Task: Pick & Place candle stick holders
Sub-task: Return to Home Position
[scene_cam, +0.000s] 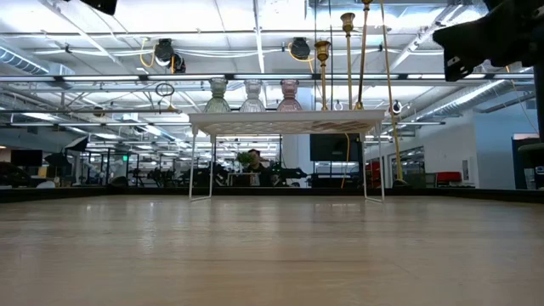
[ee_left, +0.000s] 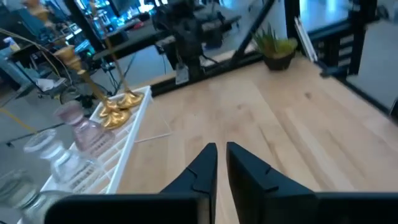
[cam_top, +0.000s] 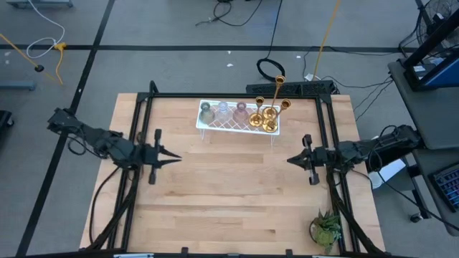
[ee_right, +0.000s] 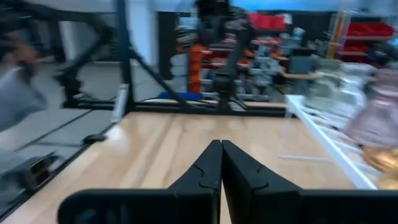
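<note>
Three gold metal candle stick holders (cam_top: 270, 115) stand on their round bases at the right end of the white lattice tray (cam_top: 233, 125) at the table's far middle. Three squat glass holders, greenish (cam_top: 206, 111), clear (cam_top: 223, 111) and pinkish (cam_top: 242, 112), stand in a row on its left part. They also show in the low view (scene_cam: 252, 95) and the left wrist view (ee_left: 115, 109). My left gripper (cam_top: 178, 155) is slightly open and empty above the table's left middle. My right gripper (cam_top: 290, 160) is shut and empty at the right middle.
A small green potted plant (cam_top: 326, 228) stands at the table's near right corner. The tray stands on thin white legs (scene_cam: 191, 166). Black frame rails (cam_top: 140, 129) run along the table's left, right and far sides. Bare wood (cam_top: 229, 193) lies between the grippers and the near edge.
</note>
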`<state>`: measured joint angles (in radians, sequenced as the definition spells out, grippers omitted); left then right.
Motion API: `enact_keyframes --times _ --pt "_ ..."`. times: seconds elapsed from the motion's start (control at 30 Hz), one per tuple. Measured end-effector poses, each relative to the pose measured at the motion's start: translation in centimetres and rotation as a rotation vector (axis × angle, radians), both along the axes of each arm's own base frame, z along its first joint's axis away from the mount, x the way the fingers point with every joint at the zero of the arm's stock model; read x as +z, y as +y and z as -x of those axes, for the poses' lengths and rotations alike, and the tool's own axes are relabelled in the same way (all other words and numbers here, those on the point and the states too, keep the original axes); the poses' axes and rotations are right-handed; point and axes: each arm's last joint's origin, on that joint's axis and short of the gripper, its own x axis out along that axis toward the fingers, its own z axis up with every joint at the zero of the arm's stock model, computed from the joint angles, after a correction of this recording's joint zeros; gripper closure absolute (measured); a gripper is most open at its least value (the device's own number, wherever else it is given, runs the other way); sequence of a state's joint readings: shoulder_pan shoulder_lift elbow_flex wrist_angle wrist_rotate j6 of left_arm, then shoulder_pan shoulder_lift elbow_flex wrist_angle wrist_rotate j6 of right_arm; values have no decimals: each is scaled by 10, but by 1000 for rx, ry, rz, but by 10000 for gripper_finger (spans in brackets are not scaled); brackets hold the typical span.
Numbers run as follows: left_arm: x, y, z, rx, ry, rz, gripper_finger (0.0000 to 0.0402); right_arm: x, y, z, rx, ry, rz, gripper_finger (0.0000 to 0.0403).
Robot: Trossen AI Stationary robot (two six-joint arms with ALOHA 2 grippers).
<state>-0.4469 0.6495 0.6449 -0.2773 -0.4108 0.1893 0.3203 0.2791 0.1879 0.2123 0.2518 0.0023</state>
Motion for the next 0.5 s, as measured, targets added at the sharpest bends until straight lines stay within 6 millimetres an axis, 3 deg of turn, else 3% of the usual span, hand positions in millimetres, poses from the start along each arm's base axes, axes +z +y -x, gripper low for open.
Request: enact_keyframes --times 0.1,0.2,0.5 --pt "3 5 11 10 -17 53 354 1 2 2 85 -20 30 403" --pt "-6 7 16 3 -35 77 353 2 2 4 96 -36 42 403" --pt "-70 11 21 -11 -184 33 353 -2 5 4 214 -23 117 403"
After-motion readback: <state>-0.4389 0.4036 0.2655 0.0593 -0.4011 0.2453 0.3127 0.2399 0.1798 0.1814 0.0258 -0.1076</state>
